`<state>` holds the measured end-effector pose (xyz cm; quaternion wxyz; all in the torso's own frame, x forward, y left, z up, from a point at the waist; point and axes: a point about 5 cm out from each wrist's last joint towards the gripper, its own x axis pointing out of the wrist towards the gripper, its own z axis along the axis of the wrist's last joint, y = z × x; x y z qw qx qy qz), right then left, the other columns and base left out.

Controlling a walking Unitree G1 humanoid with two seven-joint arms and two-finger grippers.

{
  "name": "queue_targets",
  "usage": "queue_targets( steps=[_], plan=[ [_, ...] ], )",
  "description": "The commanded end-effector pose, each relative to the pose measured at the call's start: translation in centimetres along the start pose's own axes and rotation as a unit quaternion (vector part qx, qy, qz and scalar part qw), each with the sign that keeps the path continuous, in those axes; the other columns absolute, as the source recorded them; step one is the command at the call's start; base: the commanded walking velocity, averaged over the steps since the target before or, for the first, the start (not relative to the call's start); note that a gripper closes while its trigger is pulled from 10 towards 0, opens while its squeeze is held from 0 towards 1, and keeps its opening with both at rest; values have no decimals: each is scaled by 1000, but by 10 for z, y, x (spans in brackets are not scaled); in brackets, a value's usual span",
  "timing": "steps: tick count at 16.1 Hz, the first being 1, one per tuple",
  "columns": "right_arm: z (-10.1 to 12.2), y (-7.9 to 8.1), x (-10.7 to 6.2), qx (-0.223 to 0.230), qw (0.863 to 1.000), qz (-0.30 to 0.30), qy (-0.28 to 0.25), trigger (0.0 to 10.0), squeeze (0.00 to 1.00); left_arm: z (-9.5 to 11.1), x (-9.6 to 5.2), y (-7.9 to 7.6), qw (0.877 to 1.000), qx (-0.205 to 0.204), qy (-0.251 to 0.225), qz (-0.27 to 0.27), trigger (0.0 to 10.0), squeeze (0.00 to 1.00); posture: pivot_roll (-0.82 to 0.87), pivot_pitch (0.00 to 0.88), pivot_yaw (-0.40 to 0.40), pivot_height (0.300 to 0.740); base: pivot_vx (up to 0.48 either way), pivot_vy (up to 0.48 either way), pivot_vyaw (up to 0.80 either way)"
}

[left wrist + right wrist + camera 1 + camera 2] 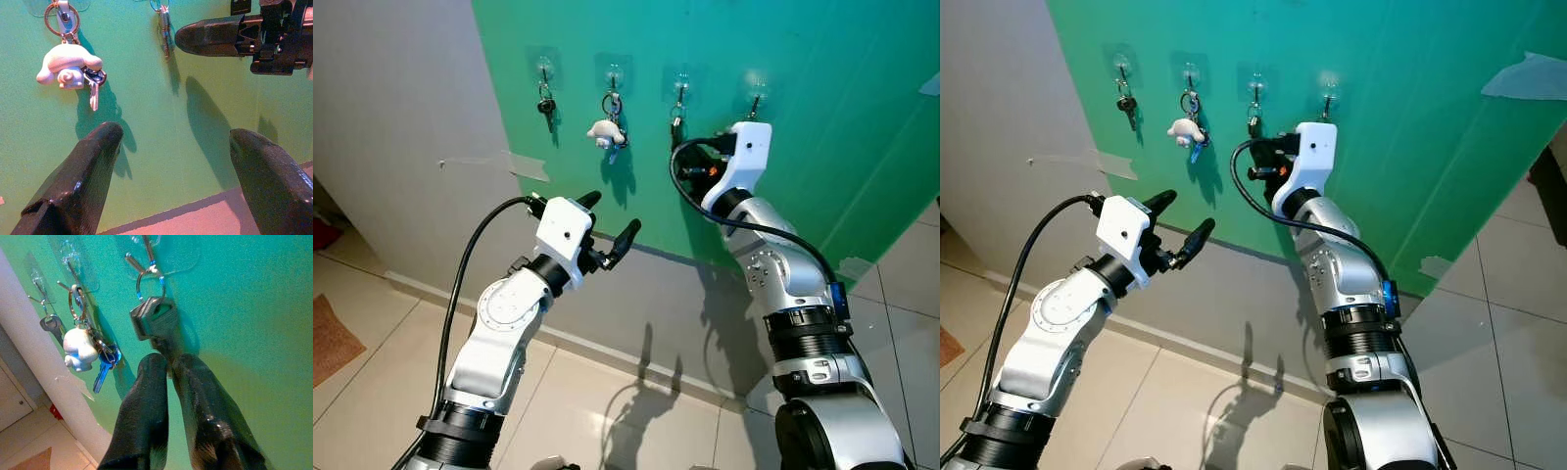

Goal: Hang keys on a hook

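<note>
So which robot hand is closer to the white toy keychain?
Left, I think. The left gripper hangs open in front of the toy keychain, just below it. The right gripper is one hook to the right, pinching the silver keys.

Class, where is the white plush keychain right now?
The white plush keychain hangs on the second hook from the left on the green wall, between a dark key on its left and the key that the right hand grips on the third hook.

The rightmost clear adhesive hook (756,95) on the green wall panel (842,147) hangs bare, with open wall to its right. Just left of it, the right gripper (168,367), pinching a silver key bunch (154,319), crowds the third hook (146,257). The white plush-toy keyring (605,132) and dark key (546,103) fill the two left hooks.
</note>
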<state>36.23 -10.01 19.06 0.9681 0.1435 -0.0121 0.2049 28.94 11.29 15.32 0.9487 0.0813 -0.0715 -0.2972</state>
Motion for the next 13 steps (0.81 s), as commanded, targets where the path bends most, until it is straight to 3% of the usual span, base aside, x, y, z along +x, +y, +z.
queue_targets(
  steps=[1,3,4,5,9,13],
  plan=[
    [1,-2,-5,5,1000,-1,-5,10000,1000,0,0,2,1000,0,-3,12,10000,0,-40,0,7,740,0,0,0],
    [-6,-5,-13,-8,1000,-14,7,10000,1000,-4,-1,8,999,-5,8,51,10000,0,-43,0,3,740,0,0,0],
    [-15,-10,-22,-35,999,-20,19,10000,1000,-9,-4,15,996,-9,21,84,10000,0,-43,0,2,740,0,0,0],
    [-30,-17,-35,-66,996,-32,45,10000,0,-17,-9,23,992,-3,41,121,10000,0,-43,0,0,740,0,0,0],
    [-76,-40,-81,-108,984,-92,108,10000,0,-39,-26,36,978,18,92,186,10000,0,-29,0,-11,740,0,67,0],
    [-94,-48,-96,-75,978,-153,119,10000,0,-48,-29,36,974,29,113,192,10000,0,-20,0,-17,740,0,324,0]
  ],
)
